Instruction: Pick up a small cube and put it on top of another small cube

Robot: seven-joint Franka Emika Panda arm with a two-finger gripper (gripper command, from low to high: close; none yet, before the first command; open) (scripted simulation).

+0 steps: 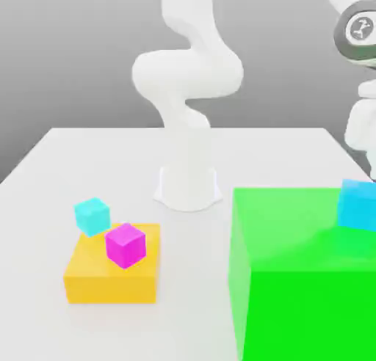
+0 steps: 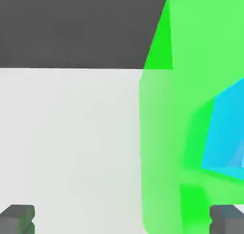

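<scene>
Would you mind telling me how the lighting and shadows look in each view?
Exterior view: soft, even light, no glare; the green block has a brighter top and darker front; faint shadow beneath the magenta cube. Hand view: flat light, green block's faces shaded differently.

Large green block (image 1: 308, 279) at 4 o'clock on white table (image 1: 88, 154); flat yellow block (image 1: 110, 279) at 8 o'clock.

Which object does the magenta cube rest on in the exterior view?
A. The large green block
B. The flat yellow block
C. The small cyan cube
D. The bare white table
B. The magenta cube sits on top of the flat yellow block, beside the small cyan cube at the block's far corner and well away from the large green block.
</scene>
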